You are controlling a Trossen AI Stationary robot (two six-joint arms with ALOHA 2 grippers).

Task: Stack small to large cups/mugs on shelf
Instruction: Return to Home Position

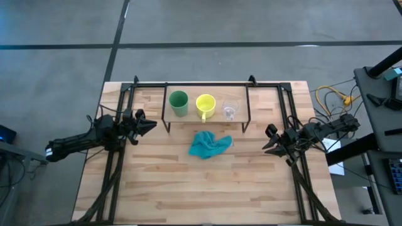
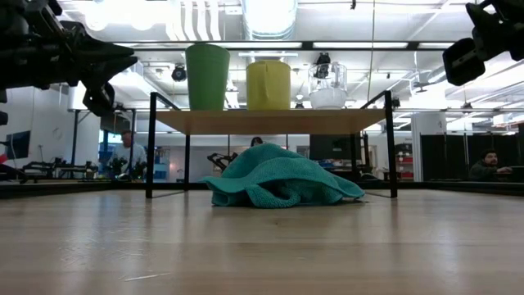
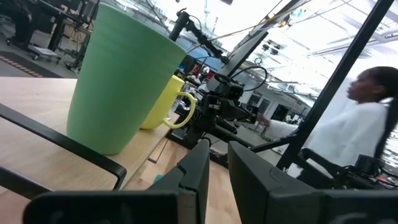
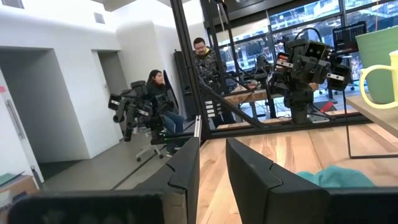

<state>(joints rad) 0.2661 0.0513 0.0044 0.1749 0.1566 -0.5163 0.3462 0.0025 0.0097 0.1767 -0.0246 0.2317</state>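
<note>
Three vessels stand upright in a row on the light-wood shelf (image 1: 188,118) at the table's far side. They are the green cup (image 1: 179,102), the yellow mug (image 1: 205,105) and the small clear glass cup (image 1: 230,111). In the low view, the green cup (image 2: 207,77), yellow mug (image 2: 268,84) and glass cup (image 2: 328,87) rest on the plank by their bases. My left gripper (image 1: 151,124) hovers left of the shelf, and my right gripper (image 1: 269,142) hovers right of it. Both are raised, empty, and open by a narrow gap.
A crumpled teal cloth (image 1: 210,145) lies on the table just in front of the shelf, partly under it in the low view (image 2: 278,178). Black frame rails run along the table's left, right and far sides. People sit and stand in the room beyond.
</note>
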